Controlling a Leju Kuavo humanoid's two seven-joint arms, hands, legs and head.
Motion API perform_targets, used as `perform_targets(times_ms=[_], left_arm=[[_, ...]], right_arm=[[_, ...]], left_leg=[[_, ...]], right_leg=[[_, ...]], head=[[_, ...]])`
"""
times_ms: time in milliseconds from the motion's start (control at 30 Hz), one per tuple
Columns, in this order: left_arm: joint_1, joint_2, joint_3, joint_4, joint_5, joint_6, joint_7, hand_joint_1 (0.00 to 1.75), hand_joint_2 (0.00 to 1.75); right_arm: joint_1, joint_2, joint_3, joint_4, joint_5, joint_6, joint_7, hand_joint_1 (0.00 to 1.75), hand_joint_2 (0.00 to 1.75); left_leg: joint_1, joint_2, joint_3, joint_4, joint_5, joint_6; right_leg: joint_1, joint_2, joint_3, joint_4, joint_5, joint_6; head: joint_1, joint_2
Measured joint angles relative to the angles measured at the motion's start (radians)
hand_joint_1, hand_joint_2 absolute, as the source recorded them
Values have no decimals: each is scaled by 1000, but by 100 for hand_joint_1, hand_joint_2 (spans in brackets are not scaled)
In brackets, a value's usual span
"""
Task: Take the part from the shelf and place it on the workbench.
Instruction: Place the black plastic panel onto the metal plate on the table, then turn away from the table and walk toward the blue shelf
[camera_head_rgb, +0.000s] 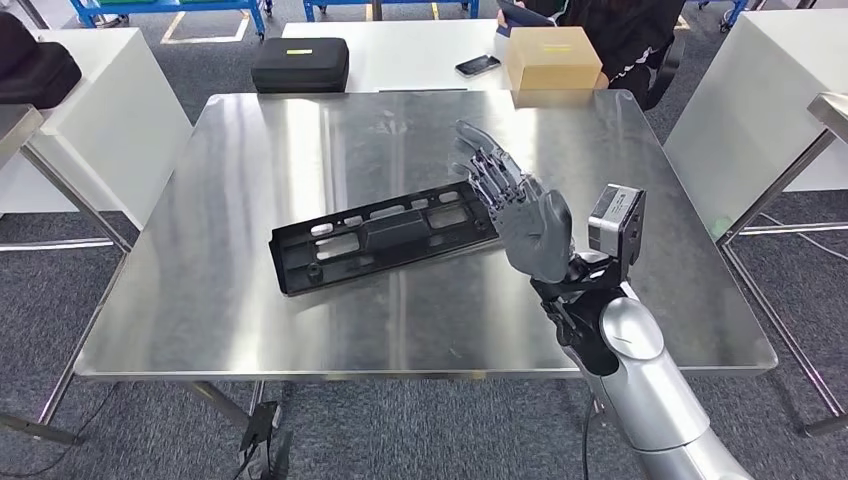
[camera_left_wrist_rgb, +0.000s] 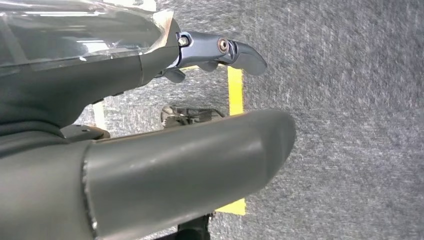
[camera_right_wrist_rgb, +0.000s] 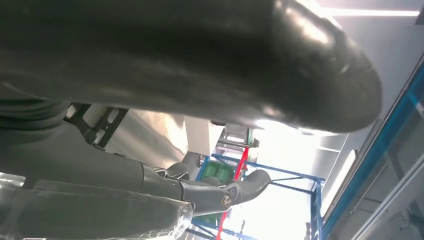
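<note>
A black zipped case (camera_head_rgb: 300, 64), a phone (camera_head_rgb: 478, 65) and a tan cardboard box (camera_head_rgb: 552, 57) are seen on a white table (camera_head_rgb: 400, 50). A person in dark clothing (camera_head_rgb: 620, 35) is seated behind the box. Grey carpet (camera_head_rgb: 130, 420) is laid below.

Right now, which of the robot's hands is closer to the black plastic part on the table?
Right. The right hand is open beside the black part's end; the left hand hangs over the floor.

Long black plastic part (camera_head_rgb: 385, 236) with cutouts, lying flat, slightly angled, mid-workbench (camera_head_rgb: 250, 320), steel-topped.
</note>
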Motion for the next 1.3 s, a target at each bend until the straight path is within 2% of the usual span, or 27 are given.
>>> perform_targets(times_ms=[100, 167, 200, 233, 267, 300, 367, 467, 500, 567, 633, 667, 700, 733, 800, 867, 900, 967, 1000, 1033, 1100, 1133, 1167, 1200, 1233, 1267, 1300], left_arm=[[-1, -8, 1, -7, 13, -2, 19, 0, 0], [-1, -10, 1, -9, 18, -3, 23, 0, 0], [-1, -11, 1, -9, 19, -3, 24, 0, 0], [-1, -11, 1, -10, 20, -3, 24, 0, 0], [-3, -10, 1, -11, 22, -3, 26, 0, 0], [-5, -9, 2, -12, 23, -3, 29, 0, 0], [-14, -6, 2, -14, 27, -3, 39, 0, 0], [-38, 4, 3, -15, 27, -5, 58, 0, 0], [-47, 9, 3, -15, 25, -6, 64, 0, 0], [-62, 18, 3, -13, 21, -7, 70, 0, 0], [-73, 25, 3, -10, 18, -8, 73, 0, 0], [-75, 28, 3, -7, 17, -9, 73, 0, 0], [-76, 31, 3, -4, 17, -10, 72, 0, 0], [-76, 33, 3, -2, 17, -12, 72, 0, 0], [-78, 36, 3, 1, 17, -17, 70, 0, 0], [-80, 37, 3, 4, 17, -20, 67, 0, 0], [-80, 37, 3, 7, 17, -21, 65, 0, 0], [-79, 36, 2, 12, 15, -23, 63, 0, 0], [-79, 36, 2, 15, 13, -24, 63, 0, 0], [-79, 36, 1, 16, 10, -26, 64, 0, 0], [-79, 36, 0, 20, 4, -31, 67, 0, 0], [-78, 36, -1, 21, 1, -35, 68, 0, 0], [-78, 36, -3, 23, -5, -38, 70, 0, 0], [-78, 37, -5, 25, -10, -41, 69, 0, 0], [-78, 39, -7, 26, -13, -41, 65, 0, 0], [-79, 41, -8, 26, -16, -40, 58, 0, 0], [-79, 43, -9, 26, -19, -40, 48, 0, 0]], right_arm=[[3, -2, -1, 0, 10, 0, -2, 0, 0], [7, -2, -1, 0, 12, 1, -3, 0, 0], [8, -2, -1, 0, 12, 1, -3, 0, 0], [8, -2, -1, 0, 12, 1, -3, 0, 0], [8, -2, -1, 0, 14, 1, -3, 0, 0], [7, -2, -1, 0, 16, 1, -3, 0, 0], [5, -1, -1, -1, 21, 0, -4, 0, 0], [4, 1, 0, -1, 25, -5, -5, 0, 0], [3, 2, 0, -1, 26, -8, -5, 0, 0], [-1, 6, 1, -1, 29, -14, -6, 0, 0], [-1, 8, 1, -1, 34, -21, -7, 0, 0], [0, 8, 1, -1, 36, -24, -9, 0, 0], [2, 8, 1, -1, 39, -28, -10, 0, 0], [3, 7, 1, -1, 41, -32, -13, 0, 0], [7, 4, -1, -1, 46, -38, -19, 0, 0], [12, -1, -4, -1, 53, -44, -26, 0, 0], [16, -3, -5, -1, 56, -47, -28, 0, 0], [26, -11, -9, -1, 59, -54, -31, 0, 0], [32, -15, -12, 0, 59, -58, -32, 0, 0], [38, -20, -16, 1, 59, -61, -32, 0, 0], [46, -28, -20, 3, 59, -67, -33, 0, 0], [51, -31, -21, 4, 58, -68, -34, 0, 0], [56, -33, -21, 5, 58, -69, -34, 0, 0], [61, -35, -21, 7, 58, -70, -35, 0, 0], [67, -37, -22, 8, 58, -72, -36, 0, 0], [71, -39, -23, 9, 59, -75, -39, 0, 0], [75, -40, -24, 10, 59, -78, -42, 0, 0]], left_leg=[[4, 3, -39, -8, 43, 3], [5, 6, -69, -7, 65, -1], [6, 7, -83, -5, 75, -4], [8, 8, -97, -3, 84, -8], [10, 8, -108, 1, 92, -13], [11, 8, -119, 6, 99, -19], [9, 7, -133, 13, 113, -31], [11, 5, -148, 15, 127, -47], [13, 3, -157, 30, 106, -54], [17, 0, -187, 117, 16, -66], [20, -1, -222, 250, -65, -74], [22, -1, -226, 296, -74, -76], [24, -1, -216, 310, -61, -78], [27, -1, -186, 288, -35, -79], [32, -2, -81, 163, -6, -82], [31, -10, -1, 49, -22, -76], [27, -13, 12, 25, -30, -69], [23, -11, -2, 18, -15, -47], [22, -9, -12, 16, -2, -35], [22, -6, -25, 13, 13, -24], [18, -3, -54, 11, 42, -10], [15, -2, -71, 11, 54, -7], [11, -1, -87, 12, 67, -4], [6, -1, -103, 12, 80, -2], [2, -1, -118, 12, 92, -1], [-2, -1, -131, 12, 104, 0], [-5, -1, -141, 13, 114, -1]], right_leg=[[-6, 0, -48, 155, -118, 2], [-12, -1, -58, 253, -148, 21], [-16, -1, -38, 253, -136, 35], [-20, -2, 1, 215, -116, 48], [-23, -2, 54, 146, -105, 57], [-22, -2, 109, 70, -105, 58], [-18, -2, 169, -24, -121, 42], [-17, -4, 158, -36, -107, 7], [-19, -5, 149, -37, -97, -6], [-23, -8, 126, -38, -74, -24], [-23, -8, 94, -37, -49, -28], [-24, -8, 78, -36, -37, -27], [-25, -8, 63, -36, -25, -24], [-27, -7, 49, -35, -14, -19], [-28, -6, 26, -32, 5, -6], [-25, -7, 16, -32, 24, 11], [-24, -8, 15, -35, 33, 20], [-24, -9, 11, -44, 50, 35], [-23, -8, 1, -36, 38, 36], [-22, -7, -15, -7, 8, 32], [-20, -6, -55, 112, -86, 16], [-19, -6, -69, 184, -123, 14], [-17, -5, -74, 239, -141, 17], [-15, -5, -64, 266, -140, 22], [-12, -5, -35, 254, -127, 26], [-7, -5, 11, 207, -111, 25], [0, -5, 70, 133, -109, 15]], head=[[4, 0], [4, 0], [4, 0], [4, 0], [4, 0], [5, 0], [4, 0], [1, 0], [1, 0], [-2, 0], [-4, 0], [-4, 0], [-4, 0], [-4, 0], [-6, 0], [-5, 0], [-6, 0], [-5, 0], [-4, 0], [-2, 0], [1, 0], [2, 0], [2, 0], [2, 0], [2, 0], [2, 0], [2, 0]])
